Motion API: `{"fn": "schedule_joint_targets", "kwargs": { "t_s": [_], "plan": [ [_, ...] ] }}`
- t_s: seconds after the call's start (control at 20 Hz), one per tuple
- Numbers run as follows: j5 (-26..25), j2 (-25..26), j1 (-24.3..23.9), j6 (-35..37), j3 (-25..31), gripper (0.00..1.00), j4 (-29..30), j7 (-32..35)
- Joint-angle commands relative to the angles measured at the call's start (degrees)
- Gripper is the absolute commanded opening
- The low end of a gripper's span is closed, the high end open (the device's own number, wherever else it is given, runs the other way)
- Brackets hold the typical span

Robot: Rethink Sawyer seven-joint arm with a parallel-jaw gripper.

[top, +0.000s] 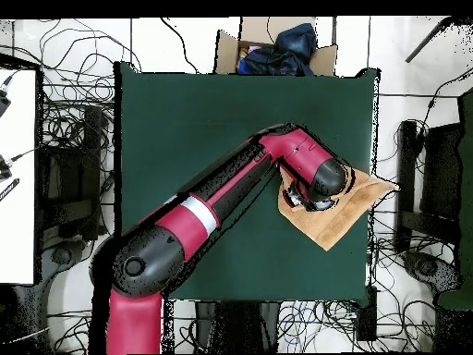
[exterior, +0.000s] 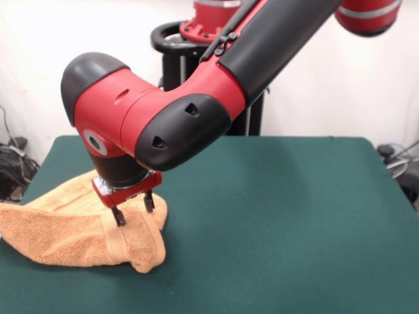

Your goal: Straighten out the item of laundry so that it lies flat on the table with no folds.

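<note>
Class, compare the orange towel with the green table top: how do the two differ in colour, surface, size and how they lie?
The peach-orange terry-cloth towel is light and looped; the dark green felt-like table top is dark and smooth. The towel is small and sits at one edge, a corner hanging past it; the table is far larger. The towel lies folded and bunched under the robot's tool; the table is flat. Both look like matte fabric surfaces.

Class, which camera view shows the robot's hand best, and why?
The front view: the hand shows both open fingers just above the towel. In the overhead view, the arm hides the hand almost entirely.
</note>
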Motion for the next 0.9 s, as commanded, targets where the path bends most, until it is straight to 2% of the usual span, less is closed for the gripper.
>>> {"fn": "schedule_joint_targets", "kwargs": {
  "t_s": [0.05, 0.9],
  "plan": [
    [4.03, 0.6, -0.16, 1.02, 8.49, 1.0, -2.99, 7.26],
    [5.82, -2.01, 1.38, -0.28, 11.58, 1.0, -0.83, 7.08]
  ]
}}
